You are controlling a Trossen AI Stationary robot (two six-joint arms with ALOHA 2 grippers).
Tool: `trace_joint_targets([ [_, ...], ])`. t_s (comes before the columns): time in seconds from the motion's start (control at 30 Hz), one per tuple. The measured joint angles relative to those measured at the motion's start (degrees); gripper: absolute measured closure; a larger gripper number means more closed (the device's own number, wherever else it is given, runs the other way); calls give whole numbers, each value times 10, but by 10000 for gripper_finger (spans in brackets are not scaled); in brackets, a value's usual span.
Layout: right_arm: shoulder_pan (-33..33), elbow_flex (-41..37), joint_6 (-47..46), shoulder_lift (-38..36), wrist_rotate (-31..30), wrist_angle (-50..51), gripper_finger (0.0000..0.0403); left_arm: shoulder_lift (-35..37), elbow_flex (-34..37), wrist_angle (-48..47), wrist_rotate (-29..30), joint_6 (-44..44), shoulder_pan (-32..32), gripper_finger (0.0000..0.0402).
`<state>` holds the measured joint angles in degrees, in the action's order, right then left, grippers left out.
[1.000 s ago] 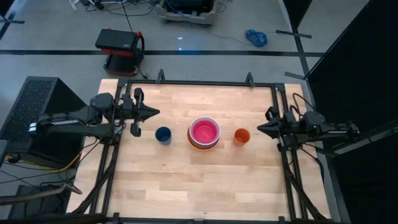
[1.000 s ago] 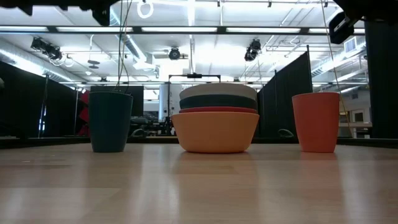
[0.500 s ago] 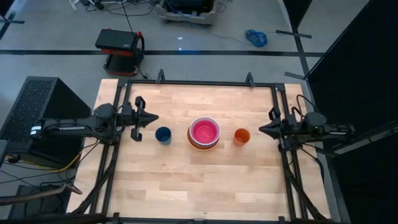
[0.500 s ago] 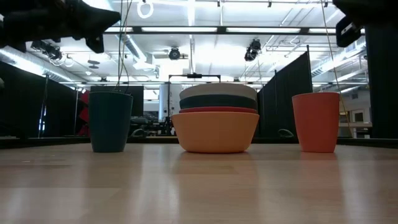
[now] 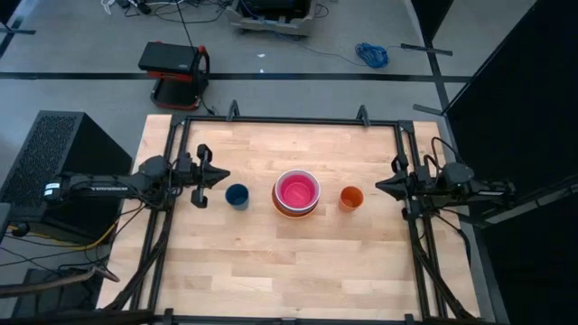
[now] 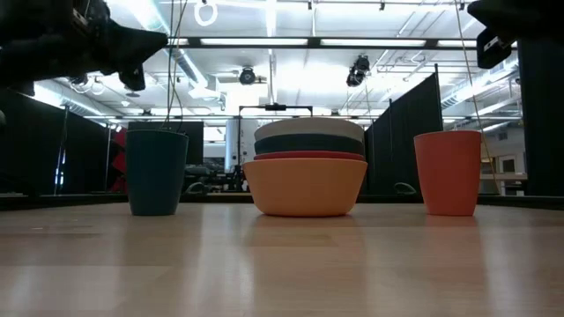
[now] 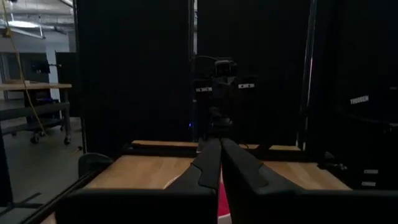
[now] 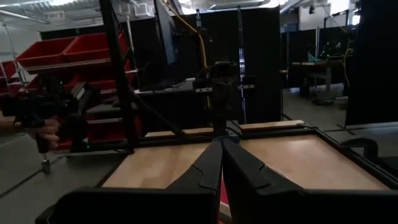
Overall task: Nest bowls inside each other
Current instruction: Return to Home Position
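The bowls (image 5: pixel 297 192) are nested in one stack at the middle of the wooden table (image 5: pixel 271 262). In the low view the orange bowl (image 6: pixel 305 187) is seen at the bottom, with the red bowl's rim (image 6: pixel 308 156), the teal-blue bowl (image 6: pixel 308 143) and the white bowl (image 6: pixel 308 129) rising from it in turn. From above, the pink bowl (image 5: pixel 297 190) is seen innermost. The dark blue cup (image 5: pixel 237 195) is stood just left of the stack and the orange cup (image 5: pixel 351 197) just right of it, neither touching it. The nesting is judged complete.

The left gripper (image 5: pixel 222 173) is held over the table's left side, near the dark blue cup, its fingers pressed together on nothing. The right gripper (image 5: pixel 377 187) is held at the right edge, apart from the orange cup, likewise clenched and empty.

Little is left to be spoiled. The dark blue cup could, however, be tipped or pushed into the stack if the left arm were swung low or forward, though its fingertips are pointed about level, well above the cup's height. The same risk, though a lesser one, is judged to exist at the orange cup.
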<state>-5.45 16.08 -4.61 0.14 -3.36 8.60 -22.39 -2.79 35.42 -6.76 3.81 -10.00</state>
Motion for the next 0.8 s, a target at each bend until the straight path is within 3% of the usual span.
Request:
trace_joint_targets([
  [0.8, 0, 0, 6, 0, -12, 69, 403, 0, 22, -6, -24, 29, 0, 402],
])
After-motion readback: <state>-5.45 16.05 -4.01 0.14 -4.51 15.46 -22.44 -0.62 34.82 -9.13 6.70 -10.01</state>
